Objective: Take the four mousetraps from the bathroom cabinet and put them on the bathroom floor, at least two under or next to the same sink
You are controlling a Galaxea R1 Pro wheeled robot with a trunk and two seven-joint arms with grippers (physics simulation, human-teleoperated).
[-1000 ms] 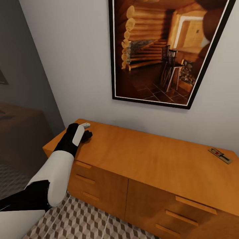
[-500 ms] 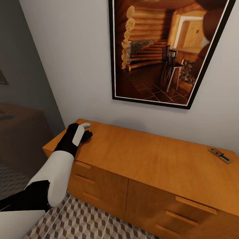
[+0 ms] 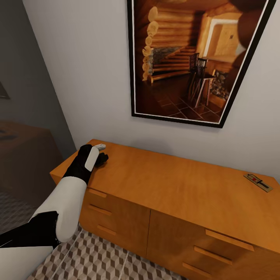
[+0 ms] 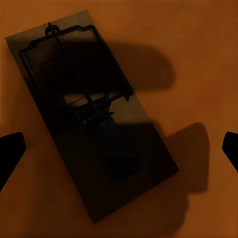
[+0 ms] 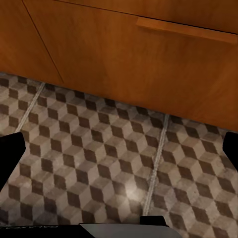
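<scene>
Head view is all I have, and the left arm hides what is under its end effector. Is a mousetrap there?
Observer: Yes. In the left wrist view a mousetrap lies flat on the cabinet top, between the fingers of the open left end effector. Neither finger touches it.
Operator: Good. And where is the right end effector?
Observer: The right end effector is low and points at the floor tiles in front of the cabinet's drawers.
Operator: Does it hold anything?
Observer: No. Its fingers are wide apart with only tiles between them.
</scene>
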